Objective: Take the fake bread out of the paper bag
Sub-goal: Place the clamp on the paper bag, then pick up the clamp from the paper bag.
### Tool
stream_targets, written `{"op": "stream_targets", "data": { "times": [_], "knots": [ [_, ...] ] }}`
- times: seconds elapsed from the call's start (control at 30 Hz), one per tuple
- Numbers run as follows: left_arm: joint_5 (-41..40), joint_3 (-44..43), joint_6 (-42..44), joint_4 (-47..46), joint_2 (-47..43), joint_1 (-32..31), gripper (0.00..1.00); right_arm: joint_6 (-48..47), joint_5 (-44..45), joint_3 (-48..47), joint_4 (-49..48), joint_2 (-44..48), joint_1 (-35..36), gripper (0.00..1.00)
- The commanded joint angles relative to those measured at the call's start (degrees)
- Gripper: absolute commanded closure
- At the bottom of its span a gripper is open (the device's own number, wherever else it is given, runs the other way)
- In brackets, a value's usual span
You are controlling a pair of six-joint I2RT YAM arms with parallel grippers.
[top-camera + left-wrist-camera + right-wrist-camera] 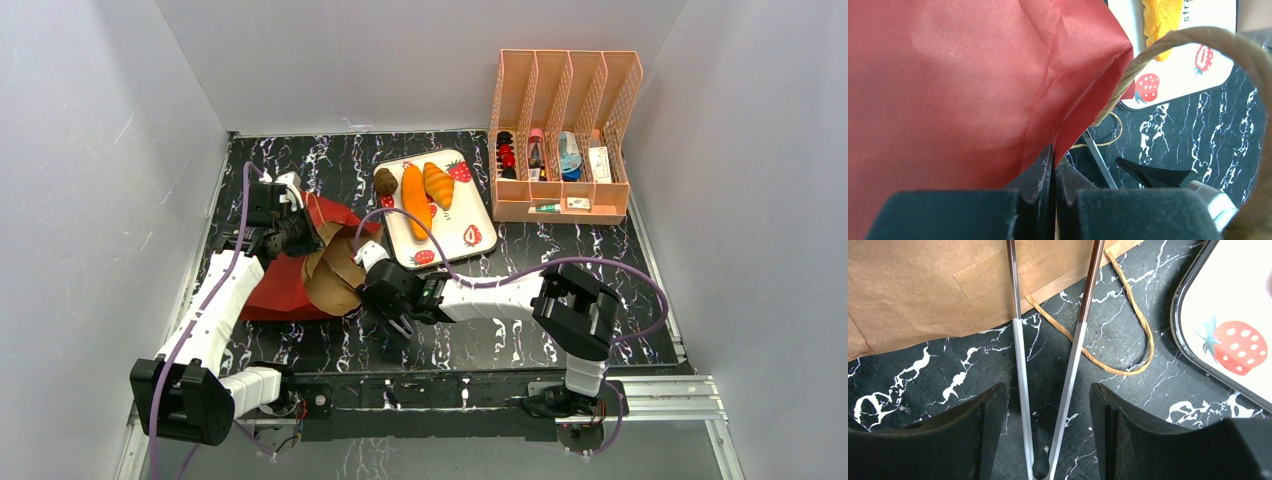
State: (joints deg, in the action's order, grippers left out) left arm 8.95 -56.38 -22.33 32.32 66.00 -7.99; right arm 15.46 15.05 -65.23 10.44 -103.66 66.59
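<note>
The left end effector (1054, 170) is pinched shut on the red-and-brown kraft paper bag (290, 285), whose mouth faces the nearer right end effector (1047, 392), its jaws apart around thin metal tongs (1018, 355) aimed lengthwise at that mouth; orange and brown toy loaves (415, 200) lie on the strawberry-print tray (450, 225).
</note>
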Motion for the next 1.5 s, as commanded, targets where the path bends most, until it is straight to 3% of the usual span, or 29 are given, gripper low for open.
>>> {"op": "stream_targets", "data": {
  "times": [0.0, 0.2, 0.37, 0.47, 0.57, 0.7, 0.87, 1.0, 1.13, 1.47],
  "knots": [
    [-0.95, -0.49, -0.54, 2.20, -2.01, 0.08, 1.00, -2.08, 1.07, -3.59, -2.25, 0.15, -0.23, 0.40],
    [-0.78, 0.85, -1.03, 1.71, -3.23, 0.08, 1.00, -1.82, 2.01, -3.35, -0.51, 2.95, -0.17, 0.36],
    [-0.60, 1.31, -1.36, 1.07, -4.03, 0.08, 1.00, -3.36, 4.14, -4.26, 1.18, 7.22, -0.14, 0.26],
    [-0.62, 0.86, -1.32, 1.07, -4.14, 0.08, 1.00, -5.39, 9.65, -6.09, 2.91, 10.29, 0.03, 0.23],
    [-0.52, 0.22, -1.40, 1.34, -4.11, 0.08, 1.00, -6.66, 17.87, -5.82, -2.51, 13.29, 0.02, 0.03],
    [-0.70, -0.31, -1.40, 2.01, -4.20, 0.08, 1.00, -6.51, 26.51, -8.06, -8.97, 12.84, -0.24, 0.02],
    [-1.10, -0.17, -1.49, 2.46, -3.87, 0.08, 1.00, -5.68, 23.03, -12.84, -3.00, 9.40, -1.02, 0.02],
    [-1.81, -0.81, -0.93, 3.68, -3.73, 0.08, 1.00, -2.55, 14.16, -6.77, -4.53, 11.48, -1.20, 0.03],
    [-1.52, -1.26, -0.28, 3.94, -3.61, 0.10, 1.00, -0.84, 6.87, 0.73, -8.43, 13.74, -1.20, 0.11],
    [-0.89, -2.71, 1.13, 4.09, -1.31, 0.08, 1.00, -2.00, -1.07, 8.94, -15.20, 10.77, -1.20, 0.11]
  ]
}}
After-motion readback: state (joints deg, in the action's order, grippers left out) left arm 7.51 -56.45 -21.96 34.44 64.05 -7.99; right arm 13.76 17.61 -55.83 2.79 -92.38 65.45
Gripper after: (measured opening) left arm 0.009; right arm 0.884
